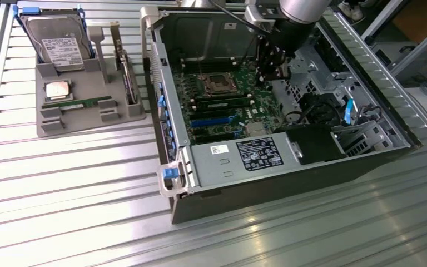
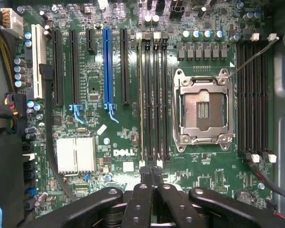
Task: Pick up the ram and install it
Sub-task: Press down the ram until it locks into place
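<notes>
A ram stick (image 1: 222, 104) with black chips stands seated in a memory slot beside the empty processor socket (image 1: 219, 82). In the wrist view it shows edge-on as a pale line (image 2: 141, 95) in the outermost of the black slots. My gripper (image 2: 152, 175) hovers above the motherboard just off the end of those slots, fingers (image 2: 143, 199) pressed together with nothing between them. In the exterior view the gripper (image 1: 274, 65) hangs inside the open case near its far end. Another green ram stick (image 1: 82, 103) stands on edge in the grey holder.
The grey holder (image 1: 87, 119) at the exterior view's left also carries a hard drive (image 1: 58, 39), a silver processor (image 1: 58, 89) and an upright board (image 1: 127, 75). The case walls (image 1: 154, 83), power supply (image 1: 251, 156) and cables (image 1: 310, 108) crowd the motherboard.
</notes>
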You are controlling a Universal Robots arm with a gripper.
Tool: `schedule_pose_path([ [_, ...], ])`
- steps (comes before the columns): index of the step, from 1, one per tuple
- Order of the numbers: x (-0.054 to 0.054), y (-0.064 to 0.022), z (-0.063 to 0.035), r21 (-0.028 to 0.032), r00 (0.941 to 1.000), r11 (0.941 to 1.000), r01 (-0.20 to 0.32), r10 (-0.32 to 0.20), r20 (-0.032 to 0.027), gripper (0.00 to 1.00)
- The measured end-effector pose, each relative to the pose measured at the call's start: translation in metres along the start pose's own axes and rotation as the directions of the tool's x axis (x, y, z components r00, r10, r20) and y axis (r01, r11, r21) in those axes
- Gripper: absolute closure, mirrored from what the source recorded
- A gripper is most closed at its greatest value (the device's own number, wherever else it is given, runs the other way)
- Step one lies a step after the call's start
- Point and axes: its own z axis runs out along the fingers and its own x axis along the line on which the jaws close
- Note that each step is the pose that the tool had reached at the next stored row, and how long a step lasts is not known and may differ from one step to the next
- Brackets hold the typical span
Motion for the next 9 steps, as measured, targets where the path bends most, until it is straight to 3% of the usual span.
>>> schedule_pose_path([
  [9, 0.001, 0.0038, 0.0127, 0.0000, 1.0000, 1.0000, 0.000, 0.000, 0.0000, 0.89],
])
